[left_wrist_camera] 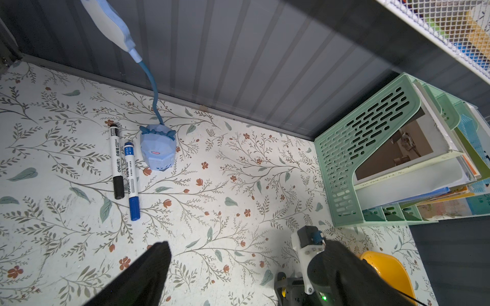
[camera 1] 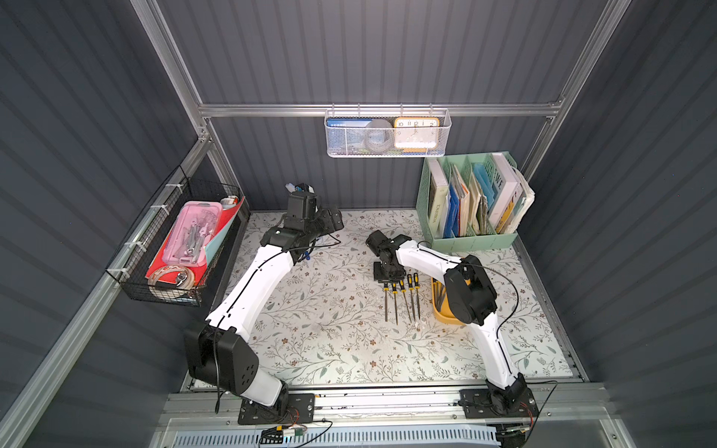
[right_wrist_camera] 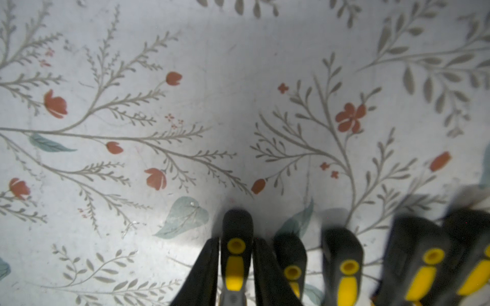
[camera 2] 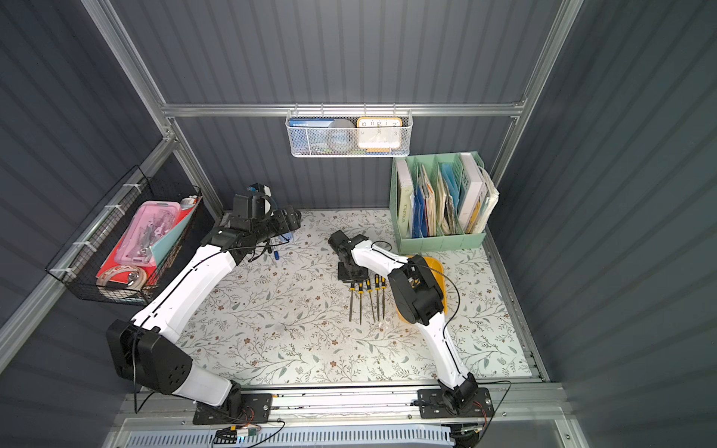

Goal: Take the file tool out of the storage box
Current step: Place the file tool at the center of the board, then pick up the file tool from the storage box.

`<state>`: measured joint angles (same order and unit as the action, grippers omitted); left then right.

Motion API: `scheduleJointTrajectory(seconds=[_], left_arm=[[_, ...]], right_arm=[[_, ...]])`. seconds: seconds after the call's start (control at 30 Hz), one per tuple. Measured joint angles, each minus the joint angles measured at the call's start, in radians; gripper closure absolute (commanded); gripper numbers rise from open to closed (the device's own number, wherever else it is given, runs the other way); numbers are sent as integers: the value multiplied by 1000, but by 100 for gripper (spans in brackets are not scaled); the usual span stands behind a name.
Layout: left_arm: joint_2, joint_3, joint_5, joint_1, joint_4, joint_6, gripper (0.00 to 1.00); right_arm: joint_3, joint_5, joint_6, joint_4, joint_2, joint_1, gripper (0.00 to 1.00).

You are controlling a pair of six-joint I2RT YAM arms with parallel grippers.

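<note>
**Right arm at the file row: one file down on the desk, outside the box**

Nearest the bases, the right arm leans over the storage box and hides most of it. Grey shafts show inside the box, so I judge more tools are waiting there.

Just beside the box, on its left-arm side, a row of files lies on the desk. They are parallel, with handles at the far end and tips toward the bases. The likely reason is that level handles give the jaws a clear drop onto each one, and the short hop from the box keeps each transfer brief.

The file tool in question is the row member farthest from the box. It lies flat on the desk, out of the box. At the right gripper the jaws stand narrowly parted astride its handle, one on each side. I cannot tell whether they pinch it or merely flank it. The pose reads to me as a set-down.

The file has a black moulded handle with a yellow inlay strip and a yellow round spot near the butt. In both top views its shaft is slim and grey.

Farther off, well apart from the box, the left gripper has its jaws wide and holds nothing; I judge it parked clear of the work. Beyond the box, the mint-green organizer stands by the back wall.
</note>
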<state>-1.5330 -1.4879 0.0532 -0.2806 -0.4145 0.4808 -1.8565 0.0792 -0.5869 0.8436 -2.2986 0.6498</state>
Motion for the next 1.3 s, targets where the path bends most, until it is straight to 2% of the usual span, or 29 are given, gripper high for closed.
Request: scheduleJointTrajectory(seconds=[0.2, 0.33, 0.47, 0.57, 0.67, 0.77, 1.3], left_arm=[[0, 0, 0, 0, 0, 0, 4], [0, 0, 0, 0, 0, 0, 4], [0, 0, 0, 0, 0, 0, 4], [-1, 0, -3, 2, 0, 0, 4], [-3, 0, -5, 3, 0, 0, 4], [-4, 0, -5, 5, 1, 0, 4], [-4, 0, -5, 5, 0, 0, 4]], right_arm=[[-26, 12, 0, 14, 47, -7, 67], [39, 34, 2, -7, 217, -36, 66], [223, 58, -1, -63, 460, -148, 65], [343, 64, -3, -79, 551, -281, 65], [420, 78, -2, -74, 549, -376, 64], [467, 72, 3, -57, 514, -416, 64], [542, 43, 27, -78, 406, -461, 64]])
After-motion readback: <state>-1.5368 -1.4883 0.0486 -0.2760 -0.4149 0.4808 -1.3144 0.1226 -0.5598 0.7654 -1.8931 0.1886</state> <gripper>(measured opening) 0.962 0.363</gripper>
